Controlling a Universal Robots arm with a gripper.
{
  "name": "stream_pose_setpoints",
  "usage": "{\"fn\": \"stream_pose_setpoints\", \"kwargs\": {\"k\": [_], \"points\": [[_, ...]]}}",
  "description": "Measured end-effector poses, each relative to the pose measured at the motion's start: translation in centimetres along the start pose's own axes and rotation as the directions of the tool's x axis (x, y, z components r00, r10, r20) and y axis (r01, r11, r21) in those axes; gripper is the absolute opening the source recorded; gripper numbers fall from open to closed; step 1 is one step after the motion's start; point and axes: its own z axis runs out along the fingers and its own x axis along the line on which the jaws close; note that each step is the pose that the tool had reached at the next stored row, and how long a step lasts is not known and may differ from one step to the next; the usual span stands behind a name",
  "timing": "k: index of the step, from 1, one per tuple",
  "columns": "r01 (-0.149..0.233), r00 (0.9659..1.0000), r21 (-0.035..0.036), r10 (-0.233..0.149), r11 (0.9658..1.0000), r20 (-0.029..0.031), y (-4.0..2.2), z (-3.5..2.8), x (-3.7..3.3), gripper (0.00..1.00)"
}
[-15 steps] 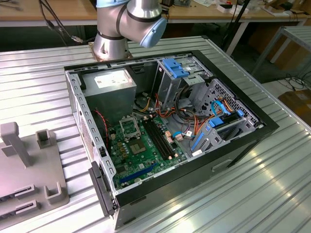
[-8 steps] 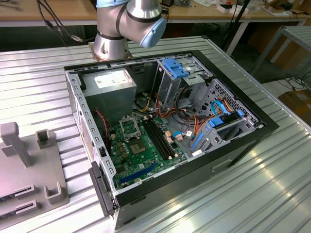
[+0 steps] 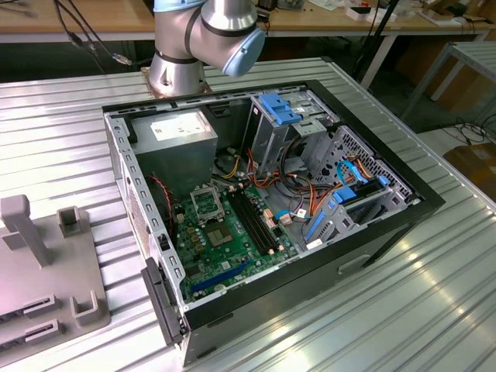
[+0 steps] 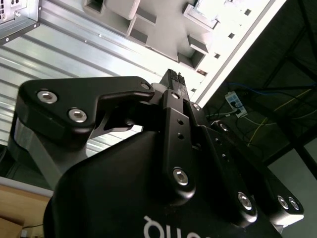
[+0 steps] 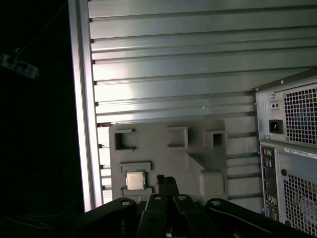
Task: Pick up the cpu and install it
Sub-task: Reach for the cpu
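Jaws closed tight on nothing: the gripper (image 5: 166, 181) points at the grey tray (image 5: 168, 148). The cpu (image 5: 135, 180) lies flat in a tray pocket, square, its edges parallel to the tray's, just beside the fingertips. The gripper's body hides the tray's near edge. Bare ribbed table (image 5: 198, 59) surrounds the tray, with the computer case (image 5: 292, 148) standing beside it.

Metal table (image 3: 62, 139), computer case (image 3: 271, 314), grey tray (image 3: 46, 275)

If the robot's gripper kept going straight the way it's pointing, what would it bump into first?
The gripper would probably hit the grey tray, just beside the cpu, not the chip itself; depth is hard to judge.
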Motion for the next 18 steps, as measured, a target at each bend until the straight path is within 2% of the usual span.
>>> {"fn": "stream_pose_setpoints", "kwargs": {"k": [3,15,18], "points": [[0.000,1.0000,0.0000,0.000,1.0000,-0.0001,-0.02,0.00,0.27,0.11],[0.000,1.0000,0.0000,0.000,1.0000,0.0000,-0.03,0.00,0.34,0.11],[0.000,1.0000,0.0000,0.000,1.0000,0.0000,-0.04,-0.01,0.56,0.11]]}}
